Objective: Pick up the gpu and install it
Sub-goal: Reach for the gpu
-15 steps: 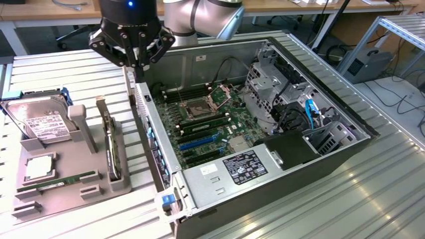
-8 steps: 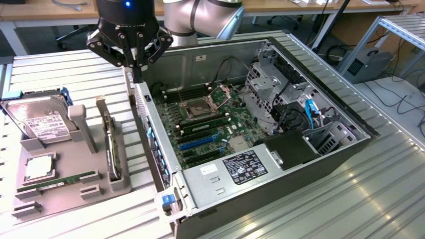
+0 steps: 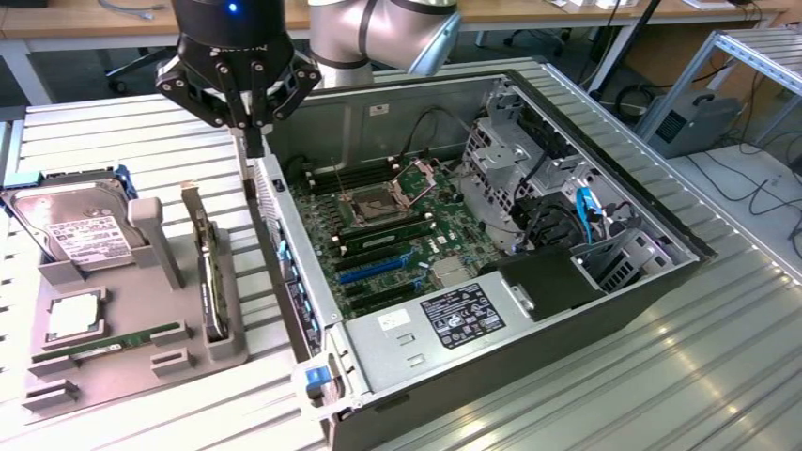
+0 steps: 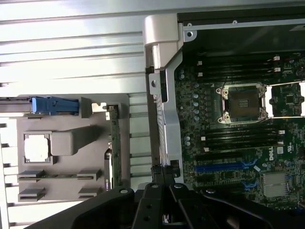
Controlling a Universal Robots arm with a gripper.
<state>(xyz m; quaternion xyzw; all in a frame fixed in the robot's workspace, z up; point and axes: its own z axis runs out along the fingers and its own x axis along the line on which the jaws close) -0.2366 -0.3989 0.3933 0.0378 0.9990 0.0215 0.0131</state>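
Black gripper [image 3: 254,146], green motherboard [image 3: 391,237], grey tray [image 3: 126,349]

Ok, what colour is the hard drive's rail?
The rail is blue; the wrist view shows it best.

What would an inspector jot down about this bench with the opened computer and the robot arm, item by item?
Surface: slatted metal table bearing a grey parts tray and an open computer case.
Job's things: gpu stands on edge in the tray, not yet picked up; motherboard exposed.
Clutter: hard drive, processor chip and RAM stick in the tray.
Grippers: gripper shut, holding nothing, above the case wall nearest the tray.
Cables: blue cables inside the case; loose cables on the floor.
Surroundings: wooden desks behind.
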